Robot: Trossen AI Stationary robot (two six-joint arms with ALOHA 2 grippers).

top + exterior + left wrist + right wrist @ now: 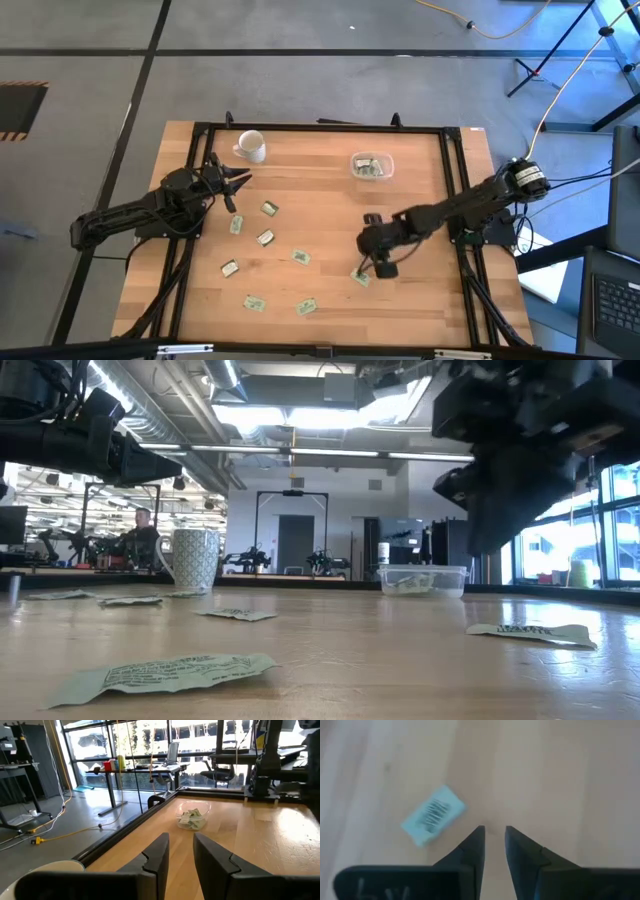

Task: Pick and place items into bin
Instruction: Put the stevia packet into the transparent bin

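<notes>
mug: white mug (250, 146) upright near the far left corner of the wooden bench (320, 230), handle toward the left edge | cable: yellow cable (480, 25) on the grey floor beyond the far edge of the bench, toward the right end | person: seated person (140, 532) far behind the mug, across the room

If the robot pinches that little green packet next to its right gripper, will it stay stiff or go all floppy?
Probably floppy: in the low view the packet lies thin with curled edges. It looks light too, so a nudge from the right gripper could slide it across the smooth wooden table. Being so flat, it may be tricky to pinch.
</notes>
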